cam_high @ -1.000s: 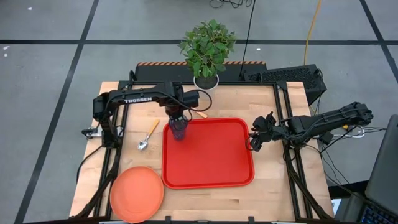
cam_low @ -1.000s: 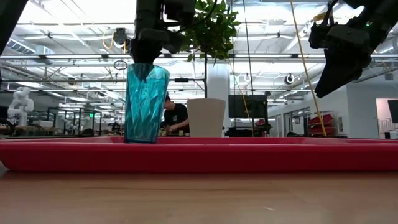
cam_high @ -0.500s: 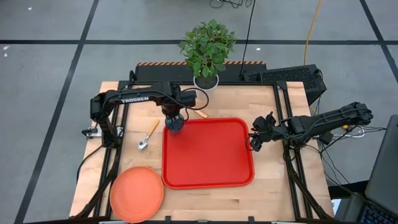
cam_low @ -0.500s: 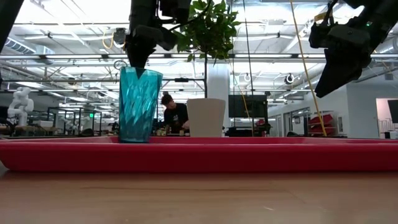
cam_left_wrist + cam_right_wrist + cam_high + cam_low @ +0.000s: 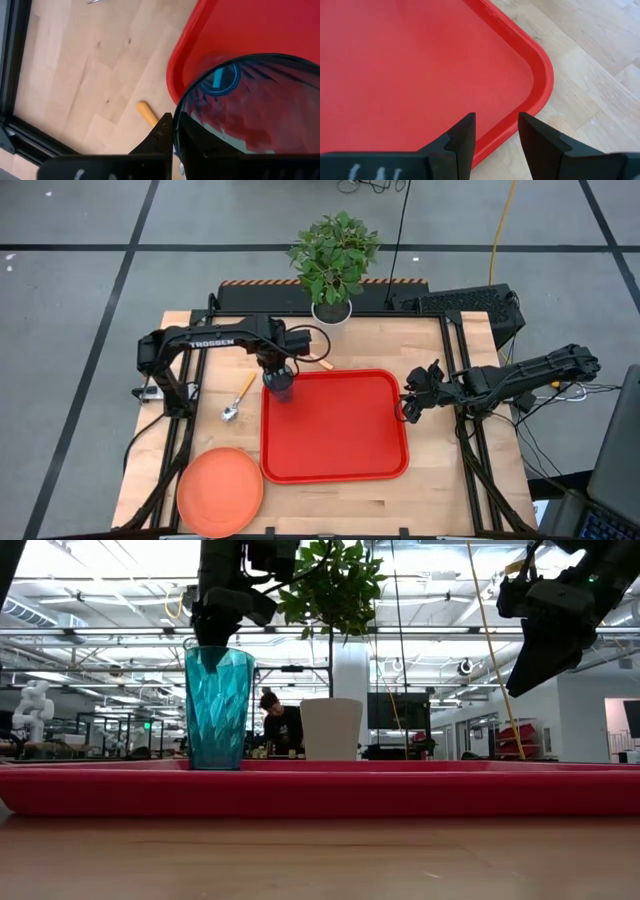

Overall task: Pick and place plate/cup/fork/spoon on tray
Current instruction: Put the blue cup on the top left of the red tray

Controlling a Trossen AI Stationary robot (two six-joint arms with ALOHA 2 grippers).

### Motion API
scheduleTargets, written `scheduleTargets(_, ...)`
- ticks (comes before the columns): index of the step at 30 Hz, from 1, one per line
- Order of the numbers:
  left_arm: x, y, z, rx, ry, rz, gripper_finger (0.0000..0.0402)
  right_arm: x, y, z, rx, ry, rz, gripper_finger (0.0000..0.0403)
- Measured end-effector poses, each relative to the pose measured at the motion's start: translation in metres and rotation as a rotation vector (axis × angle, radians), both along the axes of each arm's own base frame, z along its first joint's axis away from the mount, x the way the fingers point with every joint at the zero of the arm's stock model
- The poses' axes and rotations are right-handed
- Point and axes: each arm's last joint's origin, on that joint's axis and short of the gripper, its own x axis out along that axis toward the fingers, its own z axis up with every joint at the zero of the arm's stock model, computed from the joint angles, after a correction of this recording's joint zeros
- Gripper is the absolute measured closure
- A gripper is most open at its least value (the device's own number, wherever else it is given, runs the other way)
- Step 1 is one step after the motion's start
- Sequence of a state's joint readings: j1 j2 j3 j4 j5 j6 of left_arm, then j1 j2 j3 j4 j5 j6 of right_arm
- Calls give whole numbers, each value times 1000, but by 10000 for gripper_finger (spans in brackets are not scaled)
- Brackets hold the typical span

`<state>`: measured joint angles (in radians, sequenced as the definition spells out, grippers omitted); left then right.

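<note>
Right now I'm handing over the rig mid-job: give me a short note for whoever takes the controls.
Left gripper: shut on the rim of the cup, which stands upright in the far left corner of the tray.
Right gripper: open, empty, hovering at the tray's right edge.
Plate: on the table off the tray's near left corner.
Spoon: on the table left of the tray.
Fork: only an orange handle shows behind the tray.
Done: cup on tray, not yet released.
Left: release cup; load plate, spoon, fork.
</note>
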<state>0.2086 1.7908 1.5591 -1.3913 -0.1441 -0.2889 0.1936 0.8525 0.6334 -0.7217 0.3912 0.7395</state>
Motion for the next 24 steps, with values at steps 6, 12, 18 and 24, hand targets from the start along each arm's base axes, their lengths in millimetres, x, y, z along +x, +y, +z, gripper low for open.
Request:
scheduleTargets(6, -2, 0, 4, 1, -18, -1, 393, 0, 0, 0, -1, 0, 1, 261)
scheduleTargets(12, -4, -1, 8, 0, -35, 26, 367, 0, 0, 0, 0, -5, 2, 261)
scheduleTargets(18, -2, -3, 5, -16, -34, 31, 341, 1, 0, 0, 0, -7, 1, 261)
scheduleTargets(24, -3, -3, 5, -39, -36, 28, 329, 1, 0, 1, 3, -14, 1, 261)
